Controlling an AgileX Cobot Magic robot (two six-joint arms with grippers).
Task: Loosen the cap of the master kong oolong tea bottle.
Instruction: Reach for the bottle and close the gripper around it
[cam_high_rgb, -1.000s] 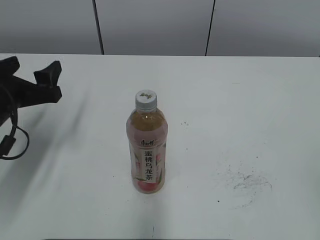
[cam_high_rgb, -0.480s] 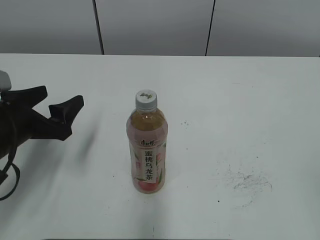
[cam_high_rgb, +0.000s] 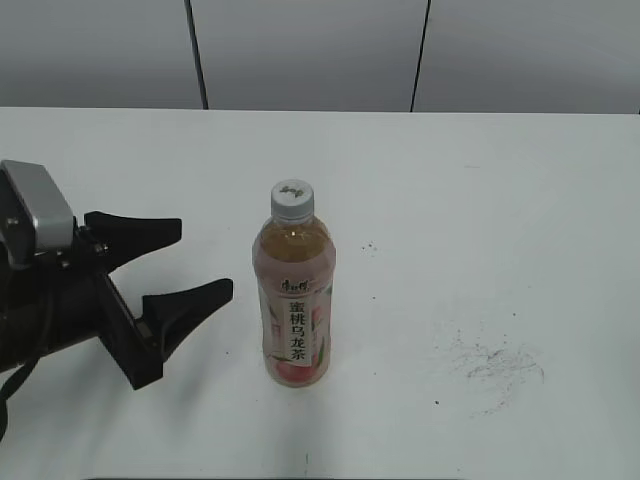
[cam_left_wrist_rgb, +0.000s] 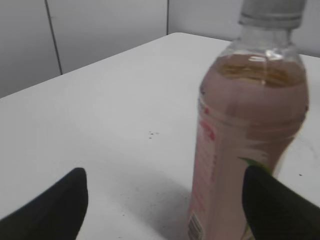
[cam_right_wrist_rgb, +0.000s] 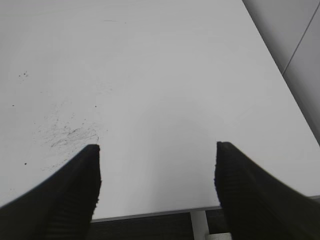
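Note:
The master kong oolong tea bottle (cam_high_rgb: 294, 305) stands upright on the white table, with amber tea, a pink peach label and a white strip of black characters. Its white-grey cap (cam_high_rgb: 293, 198) is on top. My left gripper (cam_high_rgb: 205, 262) is open, left of the bottle at label height, a short gap away. In the left wrist view the bottle (cam_left_wrist_rgb: 247, 135) fills the right side, the cap (cam_left_wrist_rgb: 272, 11) is cut off by the top edge, and my open left gripper (cam_left_wrist_rgb: 165, 192) has its right finger beside the bottle. My right gripper (cam_right_wrist_rgb: 157, 175) is open and empty, out of the exterior view.
The white table (cam_high_rgb: 480, 200) has a patch of dark scuff marks (cam_high_rgb: 490, 365) right of the bottle, which also shows in the right wrist view (cam_right_wrist_rgb: 70, 132). The right wrist view shows the table's near edge (cam_right_wrist_rgb: 160, 212) and right edge. Grey wall panels stand behind.
My left arm has swung from the far left edge downward and rightward toward the bottle, fingers open. The bottle has not moved.

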